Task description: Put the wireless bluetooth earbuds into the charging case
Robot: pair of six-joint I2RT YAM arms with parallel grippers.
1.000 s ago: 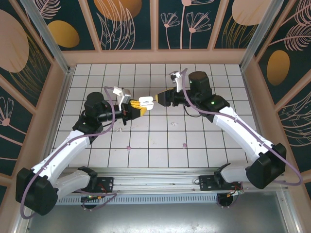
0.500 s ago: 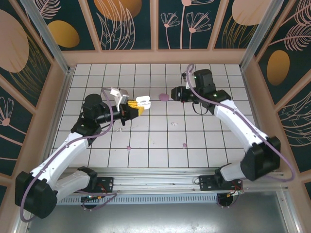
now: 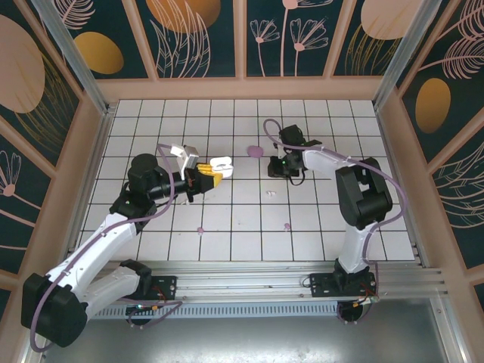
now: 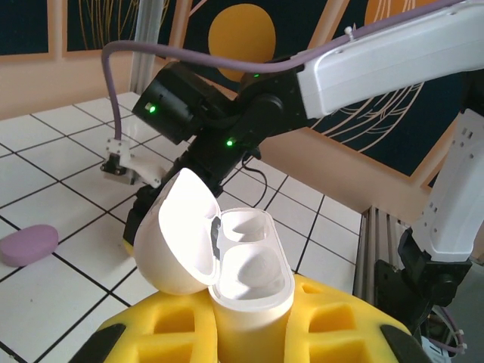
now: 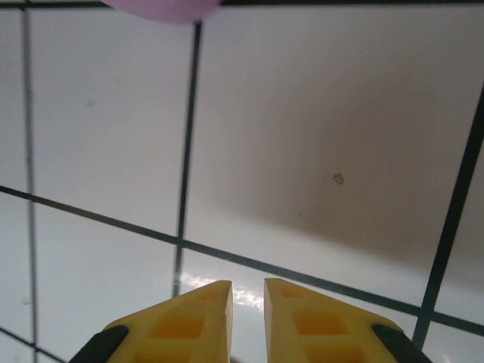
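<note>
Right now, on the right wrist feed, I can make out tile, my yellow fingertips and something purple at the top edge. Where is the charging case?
Observer: The left end effector holds the charging case, left of the right end effector in the top view.
Operator: Is its lid open?
Observer: Yes, the left wrist view shows the lid swung back.
Operator: And that purple thing?
Observer: A flat purple oval lying on the tile between them.
</note>
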